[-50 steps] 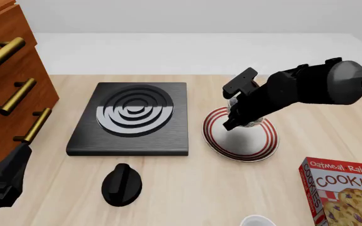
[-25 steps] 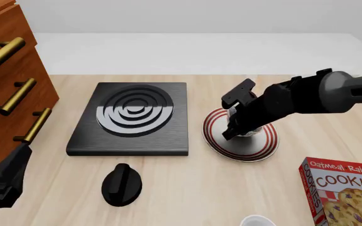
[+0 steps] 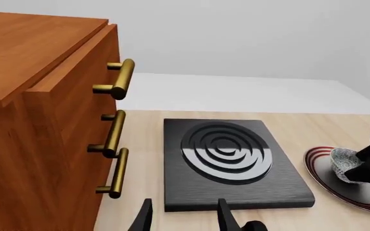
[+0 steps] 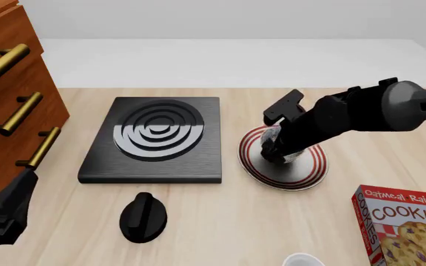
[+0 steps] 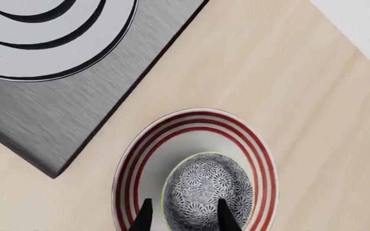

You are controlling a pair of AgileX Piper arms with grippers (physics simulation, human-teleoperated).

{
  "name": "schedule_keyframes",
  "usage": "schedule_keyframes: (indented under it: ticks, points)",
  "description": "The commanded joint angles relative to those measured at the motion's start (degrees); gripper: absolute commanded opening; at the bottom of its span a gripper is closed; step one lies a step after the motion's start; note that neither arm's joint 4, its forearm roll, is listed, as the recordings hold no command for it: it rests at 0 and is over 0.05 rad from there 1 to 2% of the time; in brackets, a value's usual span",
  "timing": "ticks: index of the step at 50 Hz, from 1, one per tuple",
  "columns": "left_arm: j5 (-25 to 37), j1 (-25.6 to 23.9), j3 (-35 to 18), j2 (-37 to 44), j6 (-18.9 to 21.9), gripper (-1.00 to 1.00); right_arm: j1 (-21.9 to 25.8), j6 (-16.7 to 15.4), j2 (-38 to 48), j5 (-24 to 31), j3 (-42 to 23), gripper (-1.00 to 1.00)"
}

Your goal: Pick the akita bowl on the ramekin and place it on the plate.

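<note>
The speckled grey akita bowl (image 5: 204, 190) sits upright inside the red-ringed plate (image 5: 133, 159), right of the black stove plate. My right gripper (image 5: 183, 219) hangs directly over the bowl, open, with one finger on each side of its near rim. From the front, the right gripper (image 4: 276, 148) covers most of the bowl (image 4: 274, 134) on the plate (image 4: 254, 168). The left wrist view shows the bowl (image 3: 342, 161) resting in the plate (image 3: 320, 166). My left gripper (image 3: 183, 221) is open and empty, far off near the drawers. The white ramekin (image 4: 300, 259) peeks in at the table's front edge.
A black square stove plate (image 4: 157, 138) lies left of the plate, with a black knob (image 4: 142, 217) in front of it. A wooden drawer cabinet (image 4: 9, 94) with brass handles stands at the left. A cookies box (image 4: 405, 224) lies at the front right.
The right arm has come down and shifted slightly over the plate. The bowl has gone from hanging above the plate to resting in it. The left arm has not moved.
</note>
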Motion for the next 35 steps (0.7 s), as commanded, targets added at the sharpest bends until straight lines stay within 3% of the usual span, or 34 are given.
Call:
schedule_keyframes:
  ticks: [1, 35]
  points:
    - [-0.1, -0.1, 0.0, 0.1, 0.0, 1.00, 0.0, -0.2, -0.8, 0.3, 0.0, 1.00]
    - [-0.2, -0.6, 0.0, 0.1, -0.4, 1.00, 1.5, 3.2, -12.6, 4.8, 2.9, 1.00]
